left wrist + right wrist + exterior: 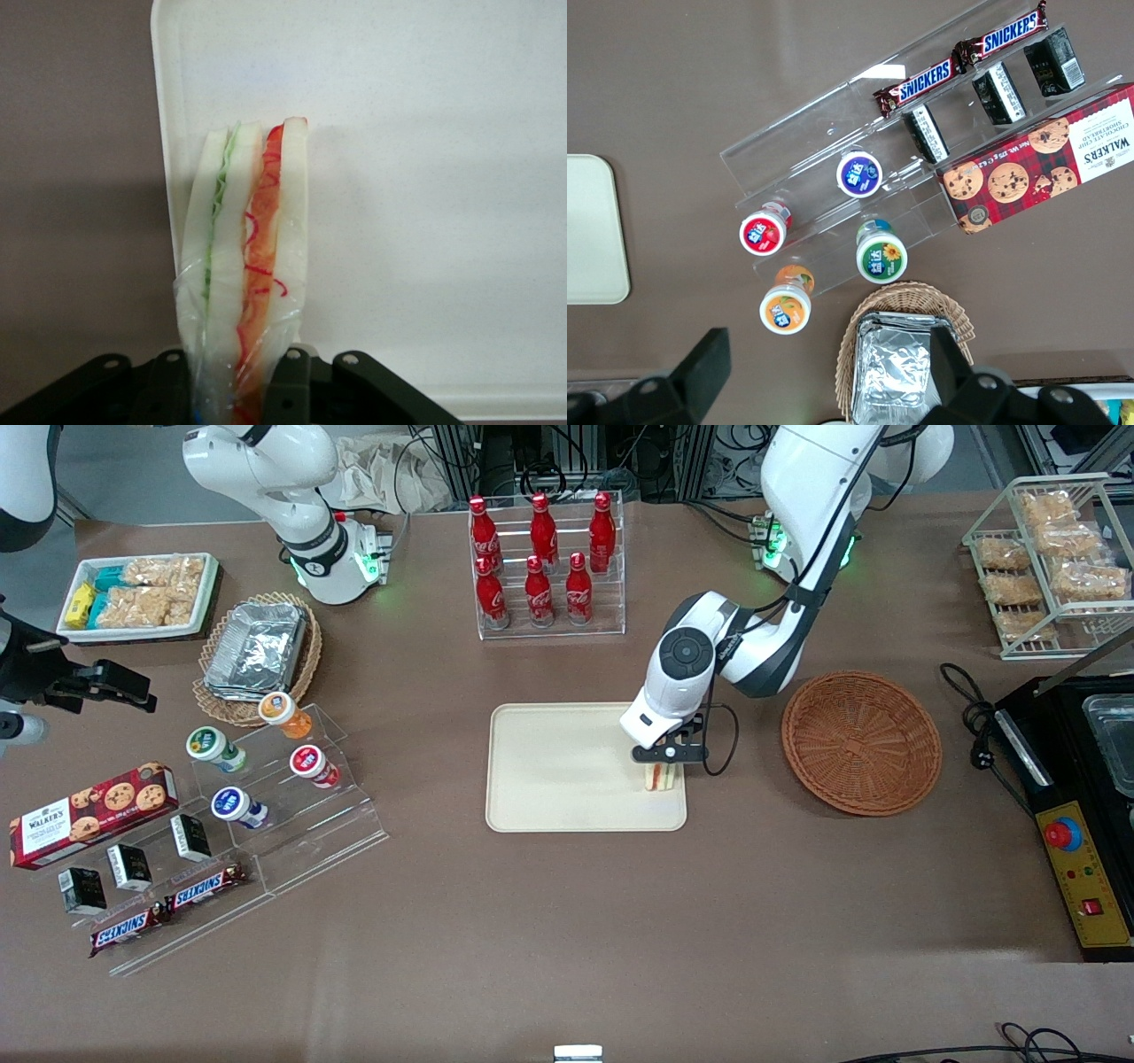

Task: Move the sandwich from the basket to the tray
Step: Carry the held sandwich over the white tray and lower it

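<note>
The sandwich [660, 778], a plastic-wrapped wedge of white bread with red-orange and green filling, stands upright at the edge of the cream tray [549, 779] nearest the working arm's end. My left gripper [669, 755] is directly above it and shut on it. In the left wrist view both black fingers [288, 390] press the wrapped sandwich [244, 257] between them, with the tray [425, 177] beneath it. I cannot tell whether the sandwich touches the tray. The reddish-brown wicker basket [861, 741] lies empty beside the tray, toward the working arm's end.
A clear rack of red cola bottles [542, 558] stands farther from the front camera than the tray. A black appliance [1076, 797] lies past the basket. Yoghurt cups [266, 766], Snickers bars and a cookie box [93, 813] sit toward the parked arm's end.
</note>
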